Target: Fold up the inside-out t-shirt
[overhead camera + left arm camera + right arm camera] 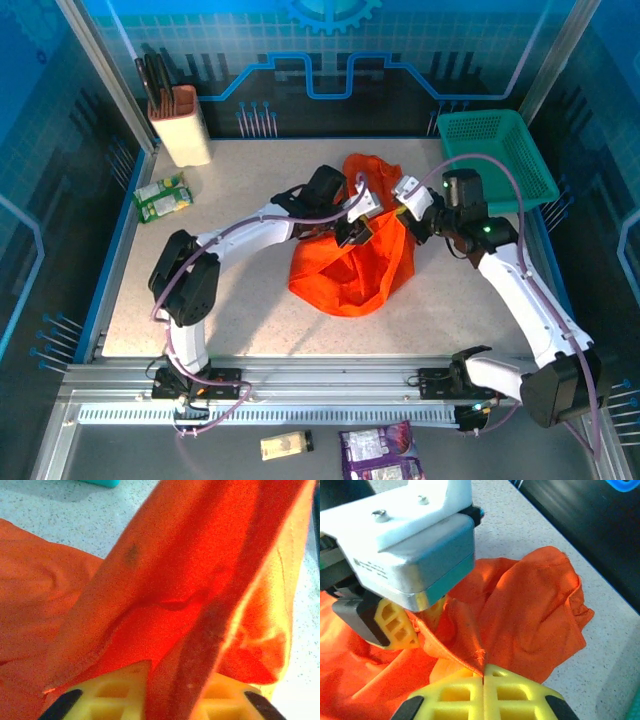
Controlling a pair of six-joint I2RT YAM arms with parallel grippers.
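Draping between the left fingers [110,695], pinched t-shirt [200,580] hides their tips

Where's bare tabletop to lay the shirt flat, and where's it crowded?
Bare: the near strip of table between the t-shirt and the front edge; also the far-left patch bordered by beige holder, green packets and left arm. Crowded: centre, where left gripper and right gripper pinch the shirt, and beside the teal basket.

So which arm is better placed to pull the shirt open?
Right, probably: the right claw is pinched shut on a shirt edge, while the left claw has bunched fabric between its fingers.
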